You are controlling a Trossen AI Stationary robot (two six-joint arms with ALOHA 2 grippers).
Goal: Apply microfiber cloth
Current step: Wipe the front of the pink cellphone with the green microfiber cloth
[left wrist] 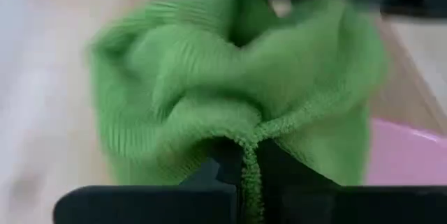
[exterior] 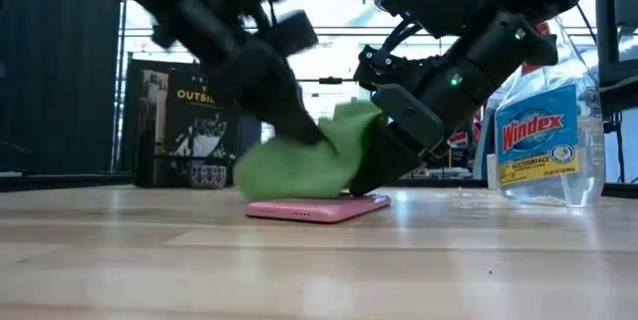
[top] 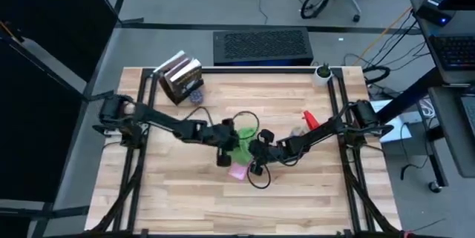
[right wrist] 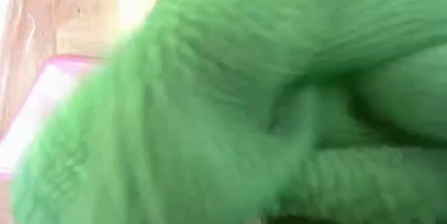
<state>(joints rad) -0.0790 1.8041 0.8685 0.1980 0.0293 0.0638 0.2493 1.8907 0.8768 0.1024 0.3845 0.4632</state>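
**The left robot arm holds a green cloth over a pink phone**

The left arm's fingers [left wrist: 244,182] are pinched together on a hemmed edge of the green cloth [left wrist: 237,91]; the fabric gathers into a tight fold right where they meet, which suggests a firm hold meant for dragging the cloth around. The right arm's fingers [exterior: 374,165] are down at the phone, but green fabric fills that arm's own camera, so I cannot tell whether they grip it or only push against it.

The cloth is bunched into a soft mound between the two arms, sitting on top of a flat pink phone [exterior: 319,207] that lies on the wooden surface [exterior: 150,260]. Its lower folds appear to touch the phone's top, likely so that it can wipe there. Part of the phone pokes out from under the cloth on the side away from the spray bottle [exterior: 543,141].

The cloth is bright green, with a fine ribbed weave and a stitched border. It is crumpled, not spread flat, and looks larger than the phone.

The clear bottle of blue cleaner stands upright beside the phone, apart from it. A dark box with books [top: 180,78] stands well beyond the phone.
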